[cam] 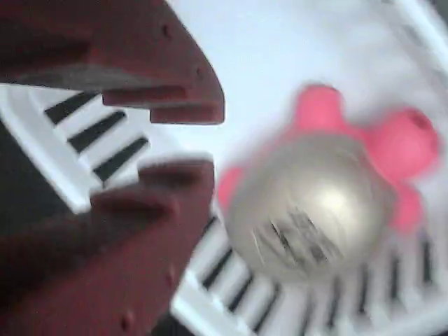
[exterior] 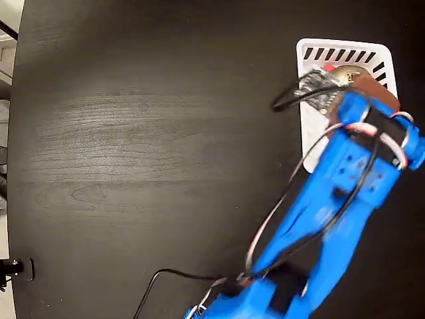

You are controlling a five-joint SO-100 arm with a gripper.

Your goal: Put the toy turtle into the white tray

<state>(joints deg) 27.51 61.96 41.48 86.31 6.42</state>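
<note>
1. Fixed view: the blue arm [exterior: 332, 199] reaches from the bottom edge to the upper right of the frame, over the white tray [exterior: 309, 133]. The toy turtle [exterior: 342, 73] lies inside the tray, near the slotted top edge.
2. Wrist view: the dark red gripper [cam: 183, 142] at the left is released, holding nothing, with a small gap between its fingers. The turtle sits at the right, apart from it, partly on the tray's black slots.

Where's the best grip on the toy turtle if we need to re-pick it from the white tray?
Likely across the domed shell of the toy turtle, coming from above. The shell is the bulkiest part; the pink head and flippers look small. It lies in the white tray near the slotted edge, so a sideways approach would probably be blocked. The gripper is beside it.
</note>
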